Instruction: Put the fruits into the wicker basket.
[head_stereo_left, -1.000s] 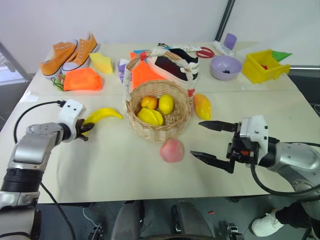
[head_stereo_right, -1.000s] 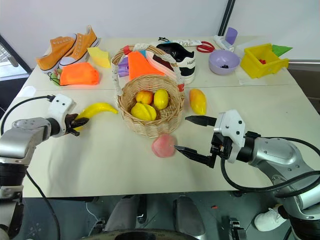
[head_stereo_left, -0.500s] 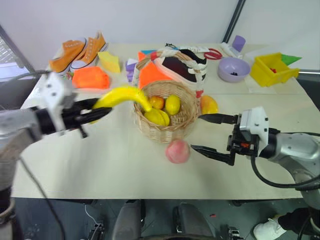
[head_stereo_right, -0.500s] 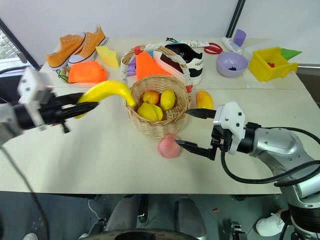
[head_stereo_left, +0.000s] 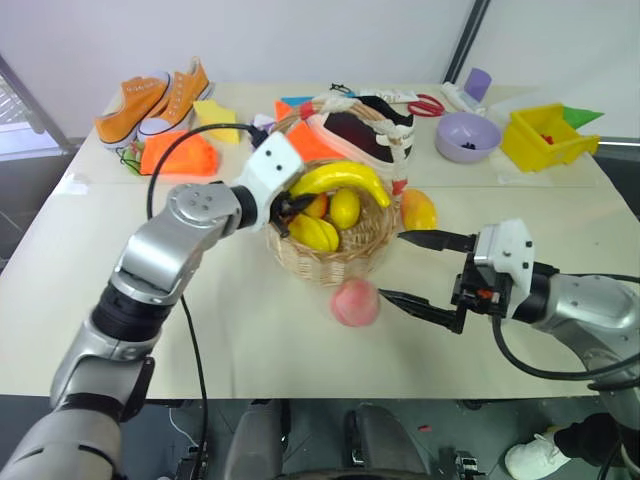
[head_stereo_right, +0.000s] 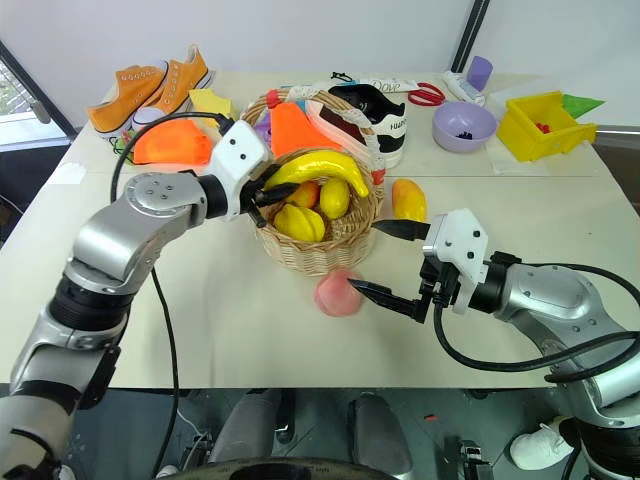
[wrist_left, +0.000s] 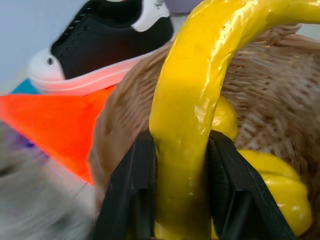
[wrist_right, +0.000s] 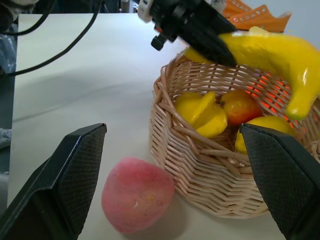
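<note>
From the head views, the left gripper (head_stereo_left: 285, 205) grasps the banana (head_stereo_left: 340, 181) by its stem end and holds it across the wicker basket (head_stereo_left: 335, 250), above the small fruits (head_stereo_left: 318, 232) already inside. The peach (head_stereo_left: 355, 302) lies on the table (head_stereo_left: 230, 330) at six o'clock of the basket; the mango (head_stereo_left: 418, 210) sits at three o'clock, just beside the rim.

In the left wrist view, both fingers (wrist_left: 135, 190) clasp the banana (wrist_left: 190, 120), so it is not yet released.

In the right wrist view, the right gripper (wrist_right: 175, 185) stands spread wide and empty, facing the peach (wrist_right: 137, 194).

To do this well, I'd say lower the banana until it rests inside before letting go, keeping clear of the handle.
</note>
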